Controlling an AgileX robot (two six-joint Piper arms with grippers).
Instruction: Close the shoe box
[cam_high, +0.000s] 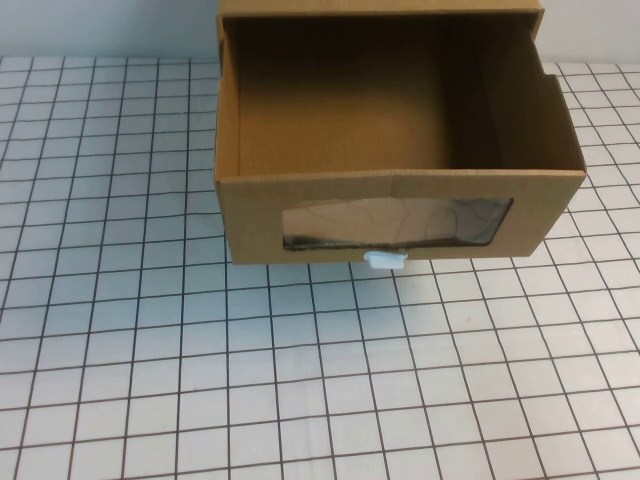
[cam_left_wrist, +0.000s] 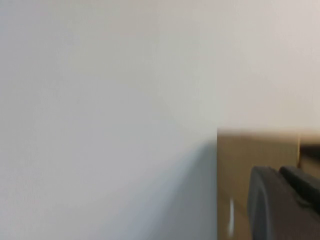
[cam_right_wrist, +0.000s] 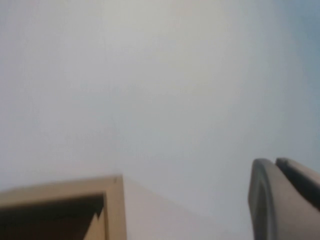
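Observation:
The shoe box (cam_high: 250, 215) is a brown cardboard drawer standing pulled out toward me at the back middle of the table, its inside empty. Its front has a clear window (cam_high: 395, 222) and a small white pull tab (cam_high: 384, 261) at the bottom edge. The outer sleeve (cam_high: 380, 8) shows at the top edge. Neither arm appears in the high view. My left gripper (cam_left_wrist: 277, 170) is shut and empty, with brown cardboard (cam_left_wrist: 235, 165) of the box beside it. My right gripper (cam_right_wrist: 274, 161) is shut on nothing.
A white table with a black grid (cam_high: 300, 380) spreads in front of and beside the box. A pale wall (cam_left_wrist: 100, 100) fills most of both wrist views.

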